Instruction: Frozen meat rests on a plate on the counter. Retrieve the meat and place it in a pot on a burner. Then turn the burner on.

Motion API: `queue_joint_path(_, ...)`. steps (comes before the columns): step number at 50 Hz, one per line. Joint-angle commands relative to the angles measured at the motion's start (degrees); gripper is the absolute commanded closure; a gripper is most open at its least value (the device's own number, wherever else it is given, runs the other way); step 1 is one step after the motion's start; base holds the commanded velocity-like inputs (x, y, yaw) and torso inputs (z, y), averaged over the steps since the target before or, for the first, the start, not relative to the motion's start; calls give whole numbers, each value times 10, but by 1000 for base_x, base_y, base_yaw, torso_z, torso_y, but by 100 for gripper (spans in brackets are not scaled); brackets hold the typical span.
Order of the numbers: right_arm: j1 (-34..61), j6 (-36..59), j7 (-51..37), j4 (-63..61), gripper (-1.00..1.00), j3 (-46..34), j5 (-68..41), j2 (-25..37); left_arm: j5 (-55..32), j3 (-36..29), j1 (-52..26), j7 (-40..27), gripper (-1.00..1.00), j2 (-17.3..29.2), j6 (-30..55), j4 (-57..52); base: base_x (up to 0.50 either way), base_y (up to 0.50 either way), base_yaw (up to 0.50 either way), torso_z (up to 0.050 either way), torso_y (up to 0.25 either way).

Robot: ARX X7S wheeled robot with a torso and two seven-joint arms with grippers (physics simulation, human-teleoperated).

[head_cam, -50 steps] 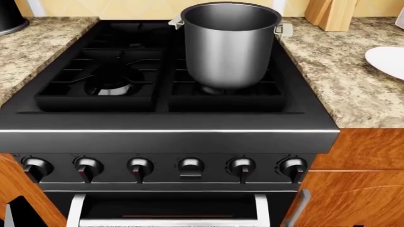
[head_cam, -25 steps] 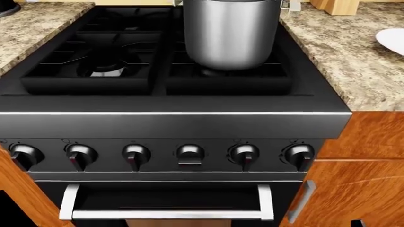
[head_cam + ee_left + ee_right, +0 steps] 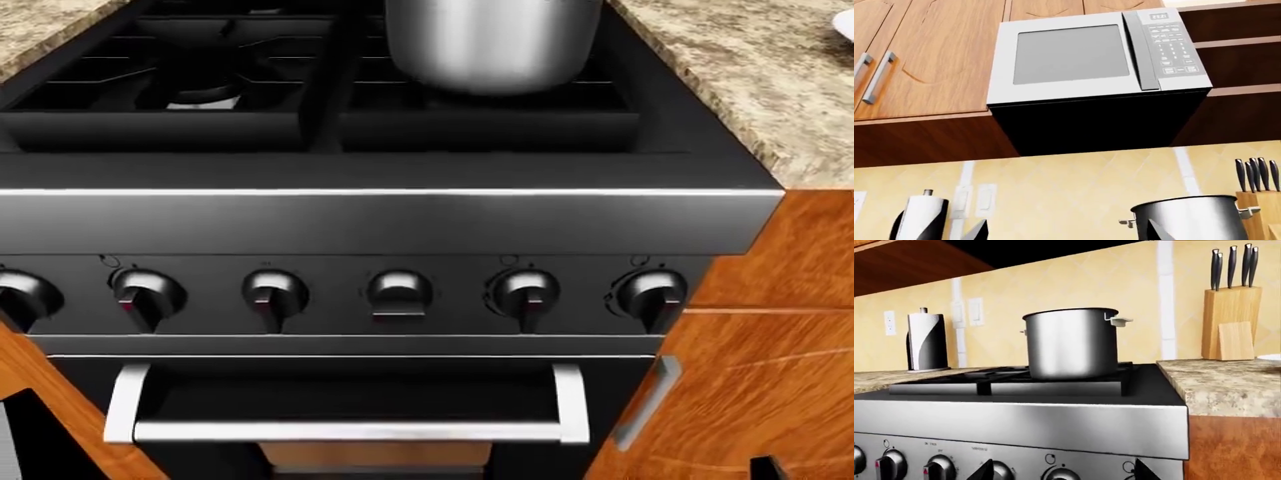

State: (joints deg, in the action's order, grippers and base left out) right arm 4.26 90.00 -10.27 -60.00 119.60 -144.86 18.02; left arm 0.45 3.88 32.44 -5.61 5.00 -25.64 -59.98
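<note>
The steel pot [image 3: 487, 40] stands on the stove's front right burner; only its lower part shows in the head view. It also shows in the right wrist view [image 3: 1071, 342] and the left wrist view [image 3: 1194, 220]. The meat is out of view. Only a thin white edge of the plate [image 3: 1271, 357] shows on the granite counter [image 3: 1227, 385] to the right of the stove. My right gripper [image 3: 1063, 473] is open and empty in front of the stove's knobs [image 3: 1057, 474]. My left gripper [image 3: 1066, 233] is open and empty, raised and facing the back wall.
A row of several knobs [image 3: 399, 292] runs along the stove front above the oven handle [image 3: 347, 430]. A knife block [image 3: 1231, 322] stands on the right counter, a paper towel roll [image 3: 926, 342] on the left. A microwave [image 3: 1087, 60] hangs above the stove.
The head view has tilted down and closer: the pot and plate have slid up towards the frame's top, and the knobs and oven handle now fill the middle.
</note>
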Motion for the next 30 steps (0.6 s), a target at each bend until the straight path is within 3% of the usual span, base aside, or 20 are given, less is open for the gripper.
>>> queue_joint_path(1,-5,0,22,0,-100,6,18,-5,-2,3,-1,-2,-100,-2,6,0,0,0,0,-50,-59)
queue_joint_path(10,-10,0,37,0,-100,1,47,-5,2,0,-8,3,-100,-6,13,0,0,0,0,-45,-85)
queue_joint_path(17,-15,0,37,0,-100,-13,81,1,-2,2,-5,3,-100,-6,4,0,0,0,0,-2,-20)
queue_joint_path(20,-11,0,-8,0,-100,-40,74,12,0,0,-6,3,-100,-6,2,0,0,0,0,0,0)
queue_joint_path(30,66,0,-285,0,-100,-186,-33,54,1,-4,-14,3,-100,-3,14,0,0,0,0,0,0)
